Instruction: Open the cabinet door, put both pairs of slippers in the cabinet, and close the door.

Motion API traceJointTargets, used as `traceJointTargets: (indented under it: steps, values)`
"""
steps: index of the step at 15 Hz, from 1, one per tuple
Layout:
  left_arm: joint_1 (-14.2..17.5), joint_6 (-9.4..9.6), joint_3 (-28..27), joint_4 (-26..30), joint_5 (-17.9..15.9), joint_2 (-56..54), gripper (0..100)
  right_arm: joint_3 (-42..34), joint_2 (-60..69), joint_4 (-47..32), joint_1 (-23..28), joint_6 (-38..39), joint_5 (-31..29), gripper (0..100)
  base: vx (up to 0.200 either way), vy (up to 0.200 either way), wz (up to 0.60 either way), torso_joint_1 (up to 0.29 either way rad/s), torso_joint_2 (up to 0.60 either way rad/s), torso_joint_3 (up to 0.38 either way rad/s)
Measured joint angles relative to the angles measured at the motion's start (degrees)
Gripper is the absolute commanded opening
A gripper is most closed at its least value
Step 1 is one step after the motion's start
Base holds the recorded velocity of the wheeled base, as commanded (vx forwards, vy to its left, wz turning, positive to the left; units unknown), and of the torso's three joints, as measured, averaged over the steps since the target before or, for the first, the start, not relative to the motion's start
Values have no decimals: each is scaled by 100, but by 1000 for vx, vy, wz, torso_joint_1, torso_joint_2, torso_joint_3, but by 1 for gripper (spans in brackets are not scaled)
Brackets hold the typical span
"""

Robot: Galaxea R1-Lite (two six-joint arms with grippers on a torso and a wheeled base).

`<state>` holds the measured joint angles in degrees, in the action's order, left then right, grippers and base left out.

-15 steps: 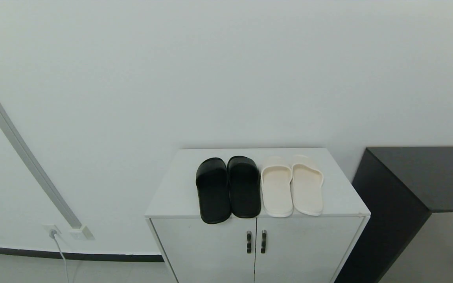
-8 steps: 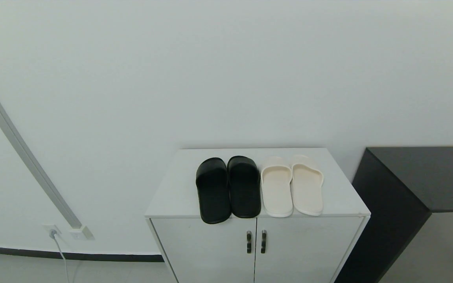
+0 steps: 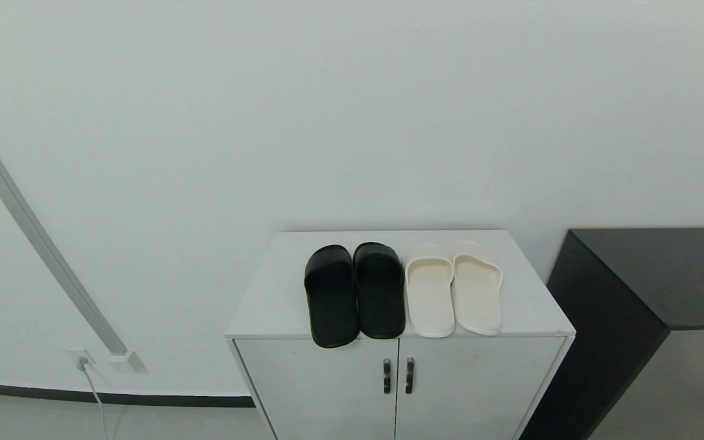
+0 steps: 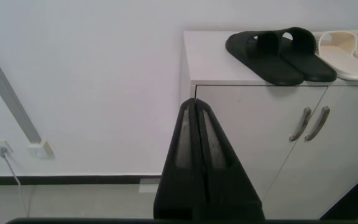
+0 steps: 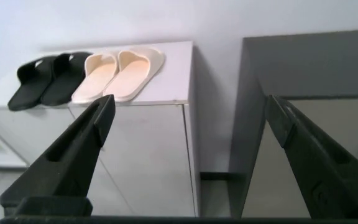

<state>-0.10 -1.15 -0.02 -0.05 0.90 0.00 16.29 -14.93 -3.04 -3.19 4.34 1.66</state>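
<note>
Plain white wall, white cabinet point(image 3: 266, 299) set against it. Nearest: left gripper point(image 4: 196, 106), fingers pressed together, short of the cabinet. Right gripper point(image 5: 189, 102) has its fingers spread wide, also apart from it. Both doors are shut, with two handles point(image 3: 387, 376) side by side at the middle seam. Black slippers point(image 3: 355, 293) and cream slippers point(image 3: 453, 290) sit on the cabinet top, heels at the front edge (black pair overhangs slightly). Step in hand, likely: open a door. The spread right gripper looks readier; it should close on one handle only and pull along the hinge arc, clear of the overhanging heels.
</note>
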Motion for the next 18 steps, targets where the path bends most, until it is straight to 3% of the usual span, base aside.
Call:
traceJointTargets:
  steps: [4, 9, 15, 18]
  values:
    - [0, -2, 2, 0, 13, 0, 0, 207, -1499, 845, -223, -93, 110, 100, 0, 0, 0, 0, 0, 0]
    - [0, 11, 2, -2, 13, 0, 0, 1224, -3341, 1264, -934, 129, -60, 100, 0, 0, 0, 0, 0, 0]
    - [0, 2, 2, -5, 5, 0, 0, 2048, -5165, 1746, -2894, 661, -1660, 100, 0, 0, 0, 0, 0, 0]
    - [2, 2, 2, -2, 5, 0, 0, 2409, -6103, 1961, -3329, 991, -1994, 100, 0, 0, 0, 0, 0, 0]
